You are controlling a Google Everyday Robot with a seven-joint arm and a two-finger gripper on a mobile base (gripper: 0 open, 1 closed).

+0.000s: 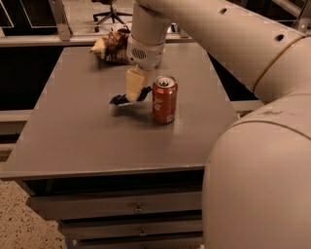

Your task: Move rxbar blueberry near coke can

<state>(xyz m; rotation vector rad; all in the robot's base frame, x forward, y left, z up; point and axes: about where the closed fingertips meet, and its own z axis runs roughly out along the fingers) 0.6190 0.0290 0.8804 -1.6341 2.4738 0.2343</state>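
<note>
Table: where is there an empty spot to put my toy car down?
The front half of the table, from the coke can to the near edge, is bare, and so is the left side. It's crowded mid-table: the gripper holds the rxbar blueberry beside the can, with a snack bag behind.

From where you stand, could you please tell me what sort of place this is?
Probably an office or lab: a grey table with drawers, a wheeled office chair beyond. The gripper holds the rxbar blueberry beside the coke can.
</note>
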